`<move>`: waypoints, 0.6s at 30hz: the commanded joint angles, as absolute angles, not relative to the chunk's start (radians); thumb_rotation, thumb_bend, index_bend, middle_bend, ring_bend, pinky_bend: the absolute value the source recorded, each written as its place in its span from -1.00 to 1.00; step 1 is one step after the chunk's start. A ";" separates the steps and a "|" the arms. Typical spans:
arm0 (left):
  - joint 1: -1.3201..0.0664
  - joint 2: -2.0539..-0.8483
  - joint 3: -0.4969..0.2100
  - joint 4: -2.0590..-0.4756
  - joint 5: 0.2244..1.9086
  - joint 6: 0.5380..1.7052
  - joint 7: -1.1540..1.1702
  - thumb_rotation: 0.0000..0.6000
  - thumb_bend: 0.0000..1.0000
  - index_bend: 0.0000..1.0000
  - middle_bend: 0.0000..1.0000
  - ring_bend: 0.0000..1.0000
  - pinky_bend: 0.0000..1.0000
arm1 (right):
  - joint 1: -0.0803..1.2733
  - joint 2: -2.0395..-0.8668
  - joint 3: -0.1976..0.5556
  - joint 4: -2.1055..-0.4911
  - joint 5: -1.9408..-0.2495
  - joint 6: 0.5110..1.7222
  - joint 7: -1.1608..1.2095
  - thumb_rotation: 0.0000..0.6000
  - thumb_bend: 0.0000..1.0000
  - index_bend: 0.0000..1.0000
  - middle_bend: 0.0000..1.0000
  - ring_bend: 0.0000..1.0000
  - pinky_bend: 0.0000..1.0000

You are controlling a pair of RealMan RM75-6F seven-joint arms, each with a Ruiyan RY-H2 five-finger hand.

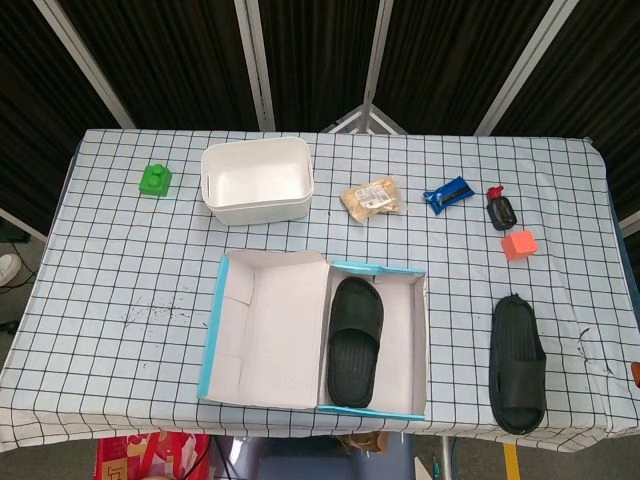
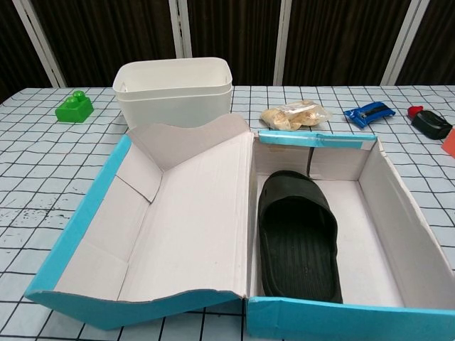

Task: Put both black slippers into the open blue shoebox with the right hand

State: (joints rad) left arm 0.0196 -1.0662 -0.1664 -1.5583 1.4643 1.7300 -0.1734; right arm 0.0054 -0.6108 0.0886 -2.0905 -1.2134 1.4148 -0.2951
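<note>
The open blue shoebox (image 1: pixel 415 282) (image 2: pixel 317 140) lies at the table's near middle with its lid folded out to the left. One black slipper (image 1: pixel 355 340) (image 2: pixel 298 234) lies inside it along the left wall, toe away from me. The second black slipper (image 1: pixel 518 363) rests on the checked cloth to the right of the box, near the front edge. Of my right hand, only a small orange tip (image 1: pixel 636 373) shows at the right border of the head view, right of that slipper; its fingers are hidden. My left hand appears in neither view.
A white tub (image 1: pixel 257 180) (image 2: pixel 174 90) stands behind the box, with a green block (image 1: pixel 155 180) to its left. A snack bag (image 1: pixel 371 197), a blue packet (image 1: pixel 447 193), a black-and-red item (image 1: pixel 499 210) and an orange cube (image 1: pixel 519 244) lie at the back right.
</note>
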 commanded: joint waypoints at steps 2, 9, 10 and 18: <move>0.020 -1.063 -0.163 -1.562 1.468 1.726 -0.175 1.00 -0.11 -0.86 -1.00 -1.00 -0.97 | -0.028 -0.690 0.056 -2.013 -1.259 1.445 -0.252 1.00 -0.34 -0.81 -0.75 -0.75 -0.98; 0.023 -1.059 -0.152 -1.567 1.493 1.735 -0.188 1.00 -0.11 -0.86 -1.00 -1.00 -0.97 | -0.063 -0.812 0.034 -1.889 -1.332 1.517 -0.216 1.00 -0.34 -0.81 -0.76 -0.75 -0.98; 0.023 -1.060 -0.151 -1.568 1.498 1.738 -0.190 1.00 -0.11 -0.86 -1.00 -1.00 -0.97 | -0.067 -0.829 0.030 -1.874 -1.344 1.527 -0.218 1.00 -0.34 -0.81 -0.76 -0.76 -0.98; 0.030 -1.059 -0.140 -1.584 1.516 1.748 -0.186 1.00 -0.11 -0.86 -1.00 -1.00 -0.97 | -0.100 -0.916 -0.017 -1.811 -1.409 1.540 -0.176 1.00 -0.34 -0.83 -0.79 -0.78 -0.98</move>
